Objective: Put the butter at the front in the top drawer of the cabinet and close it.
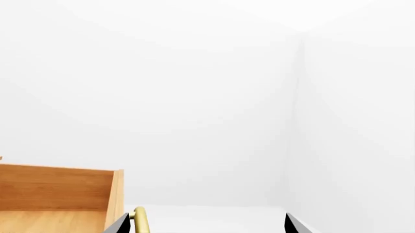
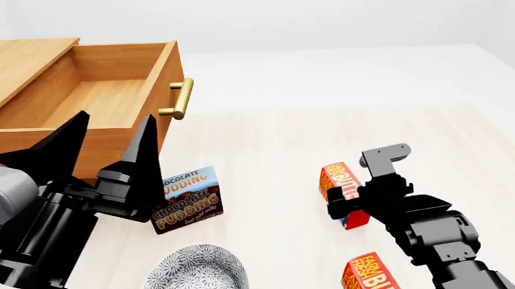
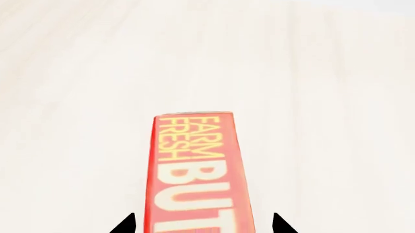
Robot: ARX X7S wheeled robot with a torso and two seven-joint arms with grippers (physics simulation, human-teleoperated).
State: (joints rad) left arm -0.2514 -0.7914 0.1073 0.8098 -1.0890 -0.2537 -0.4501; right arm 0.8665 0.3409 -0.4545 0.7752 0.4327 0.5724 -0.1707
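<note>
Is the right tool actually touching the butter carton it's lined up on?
Cannot tell. In the right wrist view the butter carton lies between the right tool's fingertips with slim gaps visible, but the frame crops them; the head view hides contact.

Orange-brown wooden cabinet (image 2: 15,60) with its top drawer (image 2: 110,92) open; right gripper (image 2: 349,202) around 1 red-and-orange butter carton (image 2: 338,183), right of the cabinet.

The top drawer (image 2: 110,92) juts from the cabinet (image 2: 19,63) at far left — pudding box (image 2: 187,199) before it, bowl (image 2: 193,275) nearer still; one butter (image 2: 338,188) sits right, another carton (image 2: 374,276) nearer.
</note>
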